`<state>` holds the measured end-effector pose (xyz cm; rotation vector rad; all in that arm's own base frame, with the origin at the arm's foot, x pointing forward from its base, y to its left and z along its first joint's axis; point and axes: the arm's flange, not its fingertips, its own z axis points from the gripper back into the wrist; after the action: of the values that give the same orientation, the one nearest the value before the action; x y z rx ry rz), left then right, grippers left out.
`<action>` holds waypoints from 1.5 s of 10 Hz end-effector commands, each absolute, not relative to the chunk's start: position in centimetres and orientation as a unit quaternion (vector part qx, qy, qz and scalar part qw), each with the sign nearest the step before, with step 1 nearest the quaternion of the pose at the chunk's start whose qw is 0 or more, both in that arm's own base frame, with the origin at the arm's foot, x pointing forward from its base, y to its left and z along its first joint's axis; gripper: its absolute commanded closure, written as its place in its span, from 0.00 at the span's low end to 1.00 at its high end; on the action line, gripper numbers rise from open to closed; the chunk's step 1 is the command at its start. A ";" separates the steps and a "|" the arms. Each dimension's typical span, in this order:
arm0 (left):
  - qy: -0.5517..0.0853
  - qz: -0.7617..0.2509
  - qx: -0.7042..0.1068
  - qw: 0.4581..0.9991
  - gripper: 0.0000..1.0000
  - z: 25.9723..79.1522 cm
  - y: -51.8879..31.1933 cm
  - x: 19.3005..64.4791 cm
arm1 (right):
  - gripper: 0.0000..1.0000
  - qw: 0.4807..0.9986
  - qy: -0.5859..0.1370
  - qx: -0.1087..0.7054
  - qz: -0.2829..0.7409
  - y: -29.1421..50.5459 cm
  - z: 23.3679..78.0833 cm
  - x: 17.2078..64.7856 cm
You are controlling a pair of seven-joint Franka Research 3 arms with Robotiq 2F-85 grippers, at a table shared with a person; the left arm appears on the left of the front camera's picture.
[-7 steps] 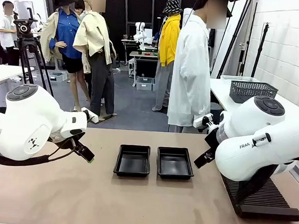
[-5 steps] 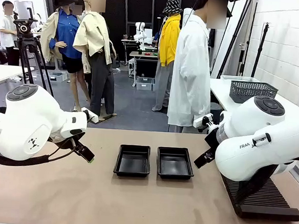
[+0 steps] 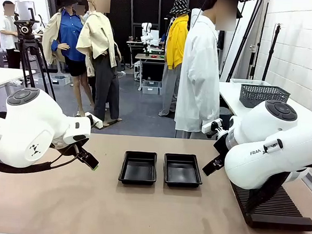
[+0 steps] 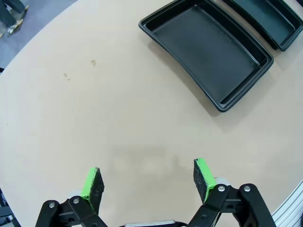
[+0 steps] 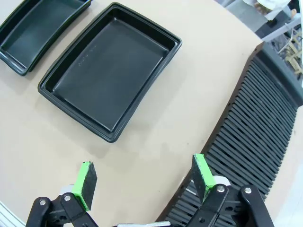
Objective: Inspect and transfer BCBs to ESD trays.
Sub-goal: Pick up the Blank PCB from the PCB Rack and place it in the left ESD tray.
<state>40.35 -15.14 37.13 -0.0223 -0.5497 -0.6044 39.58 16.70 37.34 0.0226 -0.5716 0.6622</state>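
Two empty black ESD trays lie side by side at the table's middle, the left tray [image 3: 138,168] and the right tray [image 3: 183,170]. The BCBs are out of view. My left gripper [image 3: 88,160] hovers left of the trays, open, with nothing between its green pads. In the left wrist view that gripper [image 4: 147,172] is over bare tabletop, with the nearer tray [image 4: 208,47] ahead and the other tray [image 4: 270,19] beyond. My right gripper [image 3: 211,165] hangs open just right of the trays. In its wrist view the gripper [image 5: 142,172] is empty, short of a tray [image 5: 111,71].
A long black ribbed rack [image 3: 273,208] lies at the table's right under my right arm, and in the right wrist view the rack [image 5: 255,132] sits beside the fingers. A dark mesh basket [image 3: 263,95] stands on a separate table behind. Bare tabletop [image 3: 112,210] stretches along the front.
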 end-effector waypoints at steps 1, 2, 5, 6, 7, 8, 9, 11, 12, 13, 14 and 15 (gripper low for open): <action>-0.267 -0.294 -0.011 0.918 0.00 37.1 -15.1 40.4 | 0.00 0.906 -0.277 0.011 0.321 16.7 37.3 39.6; -0.267 -0.294 -0.011 0.918 0.00 37.1 -15.1 40.4 | 0.00 0.906 -0.277 0.011 0.321 16.7 37.3 39.6; -0.267 -0.294 -0.011 0.918 0.00 37.1 -15.1 40.4 | 0.00 0.906 -0.277 0.011 0.321 16.7 37.3 39.6; -0.267 -0.294 -0.011 0.918 0.00 37.1 -15.1 40.4 | 0.00 0.906 -0.277 0.011 0.321 16.7 37.3 39.6; -0.267 -0.294 -0.011 0.918 0.00 37.1 -15.1 40.4 | 0.00 0.906 -0.277 0.011 0.321 16.7 37.3 39.6; -0.267 -0.294 -0.011 0.918 0.00 37.1 -15.1 40.4 | 0.00 0.906 -0.277 0.011 0.321 16.7 37.3 39.6; -0.267 -0.294 -0.011 0.918 0.00 37.1 -15.1 40.4 | 0.00 0.906 -0.277 0.011 0.321 16.7 37.3 39.6; -0.272 -0.293 -0.024 0.916 0.00 38.2 -14.6 40.5 | 0.00 0.914 -0.257 0.019 0.312 16.3 38.6 40.0; -0.251 -0.275 -0.061 0.926 0.00 39.3 -13.4 41.2 | 0.00 0.920 -0.246 0.023 0.303 15.6 40.4 40.4; -0.226 -0.245 -0.095 0.938 0.00 40.5 -12.1 42.3 | 0.00 0.921 -0.219 0.060 0.316 14.9 42.4 41.0; -0.207 -0.221 -0.128 0.944 0.00 42.3 -10.6 43.1 | 0.00 0.927 -0.196 0.090 0.307 14.1 44.6 41.7; -0.193 -0.206 -0.150 0.947 0.00 43.6 -9.3 43.5 | 0.00 0.932 -0.172 0.126 0.293 13.2 46.1 42.5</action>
<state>42.24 -11.66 42.09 -0.2550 -0.4334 -0.4612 41.14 14.90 44.29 0.1842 -0.4150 0.6204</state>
